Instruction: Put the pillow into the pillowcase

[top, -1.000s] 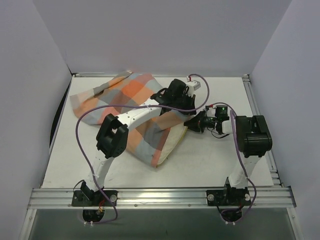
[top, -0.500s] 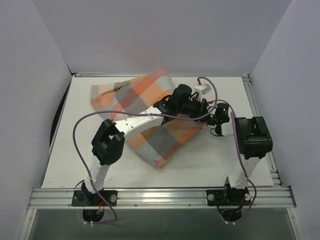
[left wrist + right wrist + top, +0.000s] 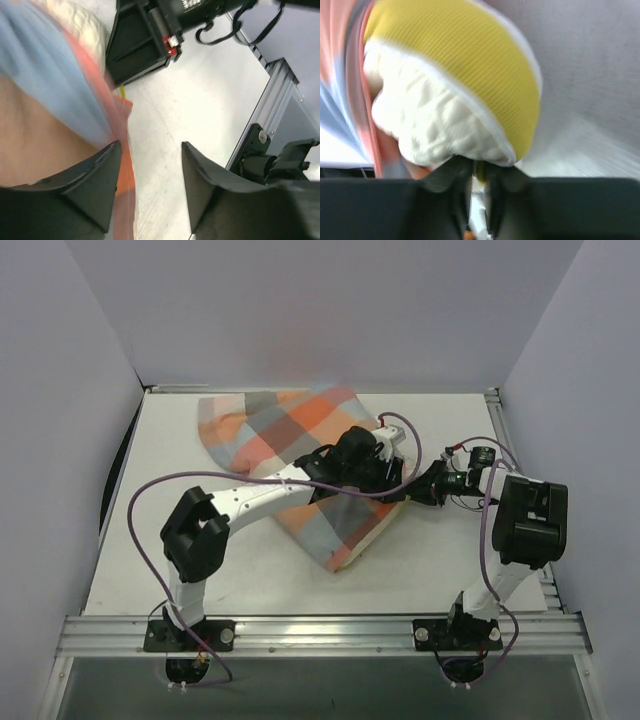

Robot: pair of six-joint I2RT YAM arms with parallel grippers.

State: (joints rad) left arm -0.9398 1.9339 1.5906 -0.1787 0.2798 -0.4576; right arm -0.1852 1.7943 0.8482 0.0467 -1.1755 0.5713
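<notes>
The checked pillowcase [image 3: 290,430] lies across the middle of the table, with the pillow inside it. Only the pillow's cream edge [image 3: 368,538] shows at the sleeve's lower right. My left gripper [image 3: 383,478] reaches over the cloth near its right side. In the left wrist view it [image 3: 150,165] stands open over bare table, and the orange hem of the pillowcase [image 3: 122,150] brushes its left finger [image 3: 95,175]. My right gripper [image 3: 412,492] is at the pillow's right corner. The right wrist view shows it [image 3: 479,172] shut on the pillow's [image 3: 445,115] cream and yellow corner.
The white table [image 3: 440,560] is bounded by white walls on three sides. A metal rail [image 3: 320,630] runs along the near edge, and another rail [image 3: 270,90] along the right side. The right arm's dark body [image 3: 530,520] stands upright at the right.
My left gripper has let go of the pillowcase and opened. The pillowcase has shifted right and back. The right arm has drawn to the right, and the pillow's cream edge shows again.
</notes>
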